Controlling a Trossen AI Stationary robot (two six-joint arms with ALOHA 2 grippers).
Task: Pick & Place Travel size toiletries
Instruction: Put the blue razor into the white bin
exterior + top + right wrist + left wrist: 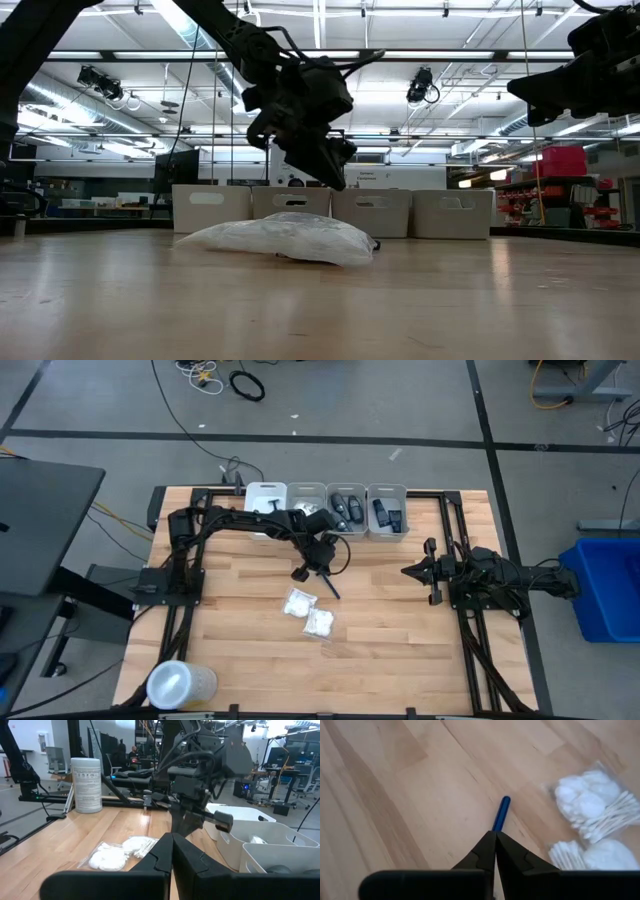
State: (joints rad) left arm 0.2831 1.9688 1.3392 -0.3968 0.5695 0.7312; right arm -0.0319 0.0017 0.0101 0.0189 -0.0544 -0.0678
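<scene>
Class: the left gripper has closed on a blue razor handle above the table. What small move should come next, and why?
Probably lift and carry toward the grey bins: the left gripper is shut on the dark blue razor, already above the wooden table, near the white crinkly packets.

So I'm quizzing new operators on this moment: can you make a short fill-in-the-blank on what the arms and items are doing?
1. The left end effector is shut on a blue ____.
2. On the table, ____ white packets lie below that end effector.
3. At the table's far edge stand ____ bins in a row.
4. The right end effector hangs ____, holding nothing.

Missing words: razor; two; four; shut
</scene>
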